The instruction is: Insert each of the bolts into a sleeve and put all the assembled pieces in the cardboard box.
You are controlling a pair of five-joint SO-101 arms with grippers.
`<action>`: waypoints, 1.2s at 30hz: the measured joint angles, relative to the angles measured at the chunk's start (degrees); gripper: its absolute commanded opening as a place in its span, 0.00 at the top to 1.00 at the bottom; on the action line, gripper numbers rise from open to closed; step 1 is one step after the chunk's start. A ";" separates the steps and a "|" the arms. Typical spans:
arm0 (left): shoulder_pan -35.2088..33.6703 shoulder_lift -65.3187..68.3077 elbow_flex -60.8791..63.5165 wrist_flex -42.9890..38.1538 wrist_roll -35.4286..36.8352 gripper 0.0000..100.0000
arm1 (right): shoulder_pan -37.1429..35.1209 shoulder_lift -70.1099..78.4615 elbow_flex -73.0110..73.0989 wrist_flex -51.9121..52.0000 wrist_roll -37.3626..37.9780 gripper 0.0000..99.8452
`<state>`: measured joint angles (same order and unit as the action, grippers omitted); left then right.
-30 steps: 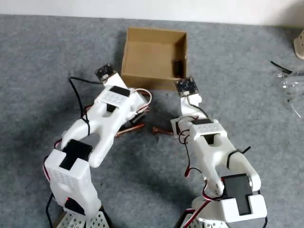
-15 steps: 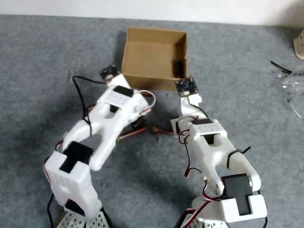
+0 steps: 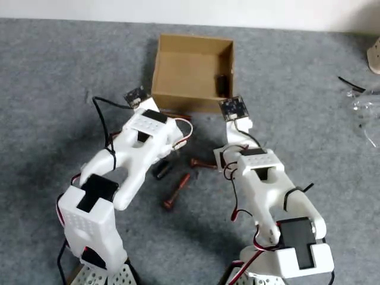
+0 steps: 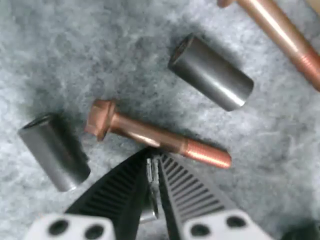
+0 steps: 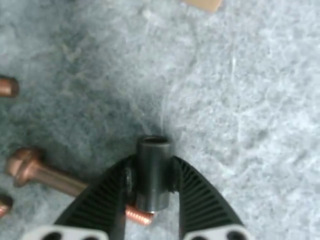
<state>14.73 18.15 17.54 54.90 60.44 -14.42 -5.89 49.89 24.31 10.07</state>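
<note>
My right gripper (image 5: 152,169) is shut on an upright black sleeve (image 5: 153,149), low over the carpet. A copper bolt (image 5: 40,175) lies beside it, its threaded end showing under the sleeve. My left gripper (image 4: 153,162) is shut and holds nothing, its tips just short of a copper bolt (image 4: 155,137) lying flat. Two dark sleeves (image 4: 210,72) (image 4: 54,151) lie on either side of that bolt, and a second bolt (image 4: 282,32) lies farther off. From above, a sleeve (image 3: 161,170) and two bolts (image 3: 177,190) (image 3: 203,163) lie between the arms, in front of the cardboard box (image 3: 178,102).
A dark piece (image 3: 222,85) rests inside the box against its right wall. The left arm (image 3: 139,145) and right arm (image 3: 255,172) stand close together just in front of the box. Clear glasses (image 3: 362,104) lie at the far right on the grey carpet.
The left arm has moved slightly away from the box. The bolt that was under its wrist now lies nearer the front, and a sleeve has come into sight. The right arm has not moved.
</note>
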 measured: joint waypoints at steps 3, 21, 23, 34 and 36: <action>0.00 0.00 0.00 0.00 0.00 0.99 | 0.00 0.00 0.00 0.00 0.00 1.00; -0.09 -26.29 14.07 2.90 -15.38 1.00 | 0.62 0.00 0.00 0.00 0.00 1.00; -0.09 -28.84 16.35 1.41 -17.93 1.00 | 0.62 0.00 0.00 0.00 0.00 1.00; -0.09 -46.51 31.74 -10.29 -31.03 1.00 | 0.62 0.00 0.00 0.00 0.00 1.00; 0.00 -49.76 35.69 -13.98 -31.82 1.00 | 0.62 0.00 0.00 0.00 0.00 1.00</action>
<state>14.73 -31.60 53.23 40.92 28.62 -13.80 -5.89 49.89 24.31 10.07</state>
